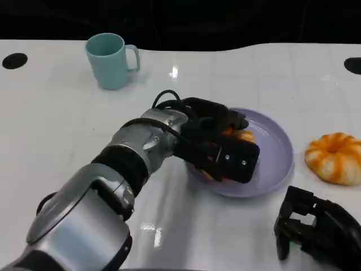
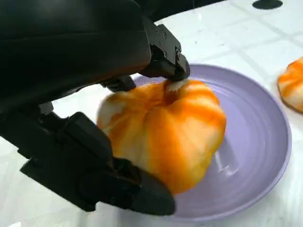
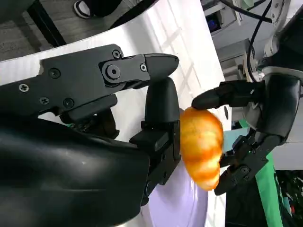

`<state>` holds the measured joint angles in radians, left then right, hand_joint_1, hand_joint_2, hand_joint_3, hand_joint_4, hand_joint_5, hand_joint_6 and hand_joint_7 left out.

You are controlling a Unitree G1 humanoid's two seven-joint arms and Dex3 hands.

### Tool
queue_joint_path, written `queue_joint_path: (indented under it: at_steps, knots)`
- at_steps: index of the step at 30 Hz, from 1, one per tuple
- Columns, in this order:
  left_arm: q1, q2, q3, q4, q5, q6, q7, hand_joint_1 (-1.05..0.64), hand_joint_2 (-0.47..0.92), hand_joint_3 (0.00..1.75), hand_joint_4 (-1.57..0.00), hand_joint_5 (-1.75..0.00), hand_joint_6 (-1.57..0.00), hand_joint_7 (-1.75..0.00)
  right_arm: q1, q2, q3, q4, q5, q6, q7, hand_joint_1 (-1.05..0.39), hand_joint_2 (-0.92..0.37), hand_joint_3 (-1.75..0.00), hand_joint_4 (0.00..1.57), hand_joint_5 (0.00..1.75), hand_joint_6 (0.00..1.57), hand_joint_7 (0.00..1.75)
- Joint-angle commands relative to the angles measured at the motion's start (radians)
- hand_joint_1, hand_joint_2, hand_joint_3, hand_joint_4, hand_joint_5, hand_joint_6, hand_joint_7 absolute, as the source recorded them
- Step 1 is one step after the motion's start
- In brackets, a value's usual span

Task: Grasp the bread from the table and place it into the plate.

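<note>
My left hand (image 1: 217, 147) reaches over the lavender plate (image 1: 279, 147) and grips an orange-and-white bread (image 1: 241, 135) between its fingers. The left wrist view shows this bread (image 2: 165, 130) pinched from both sides, low over the plate's (image 2: 255, 156) near half; whether it touches the plate I cannot tell. In the right wrist view the same bread (image 3: 201, 142) sits in the left hand (image 3: 265, 109) above the plate (image 3: 180, 205). My right hand (image 1: 316, 228) rests low at the table's front right, holding nothing, its fingers (image 3: 118, 75) shut.
A second orange-and-white bread (image 1: 335, 158) lies on the white table just right of the plate, also at the edge of the left wrist view (image 2: 293, 85). A teal mug (image 1: 110, 59) stands at the back left. Dark holes mark the table's far corners.
</note>
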<state>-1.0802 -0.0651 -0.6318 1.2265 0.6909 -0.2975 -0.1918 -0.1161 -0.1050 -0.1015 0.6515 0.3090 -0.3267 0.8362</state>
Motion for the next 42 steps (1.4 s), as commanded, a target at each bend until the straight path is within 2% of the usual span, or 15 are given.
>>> queue_joint_path:
  at_steps: [1, 5, 14, 18, 20, 22, 25, 28, 30, 31, 33, 36, 38, 41, 42]
  knots:
    - [-0.043, 0.022, -0.010, -0.019, 0.012, -0.011, -0.025, -1.05, 0.92, 0.64, 0.00, -0.21, -0.12, -0.01, 0.003, -0.012, -0.005, 0.005, 0.001, 0.005, -0.004, -0.60, -0.92, -0.22, 0.72, 1.75, 0.62, 1.64]
    - [-0.043, 0.035, -0.012, -0.035, 0.011, -0.007, -0.034, -1.05, 0.92, 0.67, 0.00, -0.06, -0.07, -0.02, 0.005, -0.015, -0.001, -0.002, -0.004, 0.011, -0.008, -0.59, -0.92, -0.23, 0.72, 1.75, 0.62, 1.63]
    - [-0.034, 0.072, 0.003, -0.091, -0.004, -0.020, -0.062, -1.05, 0.92, 0.67, 0.00, -0.01, -0.03, -0.01, -0.001, -0.015, -0.004, 0.014, -0.004, -0.006, -0.003, -0.61, -0.92, -0.23, 0.73, 1.75, 0.62, 1.63]
    - [0.090, 0.165, 0.135, -0.171, -0.163, -0.182, -0.066, -1.05, 0.92, 0.66, 0.00, 0.00, -0.01, 0.00, -0.007, -0.020, -0.007, 0.019, -0.001, 0.009, -0.003, -0.61, -0.92, -0.23, 0.71, 1.75, 0.62, 1.65]
    - [0.137, 0.181, 0.189, -0.200, -0.239, -0.224, -0.105, -1.05, 0.92, 0.66, 0.00, 0.00, 0.00, 0.00, -0.010, -0.022, -0.009, 0.026, 0.002, 0.010, 0.001, -0.61, -0.92, -0.23, 0.71, 1.75, 0.61, 1.65]
    - [0.193, 0.188, 0.247, -0.233, -0.323, -0.269, -0.132, -1.05, 0.92, 0.63, -0.07, -0.04, -0.05, -0.02, -0.012, -0.023, -0.011, 0.035, 0.001, 0.005, 0.001, -0.61, -0.92, -0.22, 0.70, 1.75, 0.61, 1.65]
    - [0.279, 0.158, 0.354, -0.263, -0.495, -0.330, -0.198, -0.97, 0.92, 0.52, -0.26, -0.15, -0.22, -0.10, -0.024, -0.020, -0.021, 0.061, 0.022, 0.006, 0.030, -0.60, -0.92, -0.22, 0.69, 1.75, 0.60, 1.66]
    - [0.355, 0.118, 0.452, -0.287, -0.655, -0.369, -0.259, -0.90, 0.92, 0.45, -0.45, -0.34, -0.42, -0.13, -0.040, -0.020, -0.030, 0.098, 0.035, -0.009, 0.058, -0.60, -0.92, -0.20, 0.70, 1.75, 0.60, 1.65]
    - [0.388, 0.105, 0.491, -0.310, -0.725, -0.365, -0.304, -0.87, 0.92, 0.45, -0.48, -0.52, -0.49, -0.11, -0.047, -0.019, -0.034, 0.116, 0.038, -0.026, 0.069, -0.61, -0.92, -0.21, 0.71, 1.75, 0.61, 1.65]
    - [0.407, 0.101, 0.507, -0.329, -0.756, -0.360, -0.327, -0.84, 0.92, 0.45, -0.46, -0.68, -0.52, -0.10, -0.050, -0.019, -0.036, 0.121, 0.039, -0.032, 0.072, -0.61, -0.92, -0.21, 0.71, 1.75, 0.61, 1.64]
    - [0.450, 0.100, 0.533, -0.375, -0.806, -0.351, -0.367, -0.78, 0.92, 0.43, -0.45, -0.89, -0.59, -0.12, -0.052, -0.021, -0.035, 0.127, 0.034, -0.035, 0.067, -0.61, -0.92, -0.21, 0.72, 1.75, 0.61, 1.64]
    - [0.519, 0.092, 0.563, -0.448, -0.873, -0.325, -0.415, -0.75, 0.92, 0.40, -0.52, -1.00, -0.69, -0.16, -0.054, -0.020, -0.036, 0.130, 0.030, -0.039, 0.061, -0.61, -0.92, -0.21, 0.72, 1.75, 0.62, 1.64]
    - [0.578, 0.072, 0.586, -0.508, -0.949, -0.272, -0.456, -0.69, 0.92, 0.37, -0.59, -1.08, -0.78, -0.21, -0.053, -0.020, -0.034, 0.128, 0.027, -0.039, 0.059, -0.61, -0.92, -0.21, 0.72, 1.75, 0.62, 1.64]
    - [0.664, 0.055, 0.604, -0.615, -1.015, -0.172, -0.470, -0.69, 0.92, 0.34, -0.63, -1.15, -0.86, -0.26, -0.052, -0.021, -0.032, 0.124, 0.028, -0.033, 0.062, -0.61, -0.92, -0.21, 0.72, 1.75, 0.62, 1.63]
    - [0.711, 0.049, 0.609, -0.664, -1.035, -0.143, -0.467, -0.70, 0.92, 0.33, -0.63, -1.22, -0.87, -0.35, -0.049, -0.023, -0.029, 0.118, 0.022, -0.035, 0.056, -0.61, -0.92, -0.21, 0.72, 1.75, 0.62, 1.63]
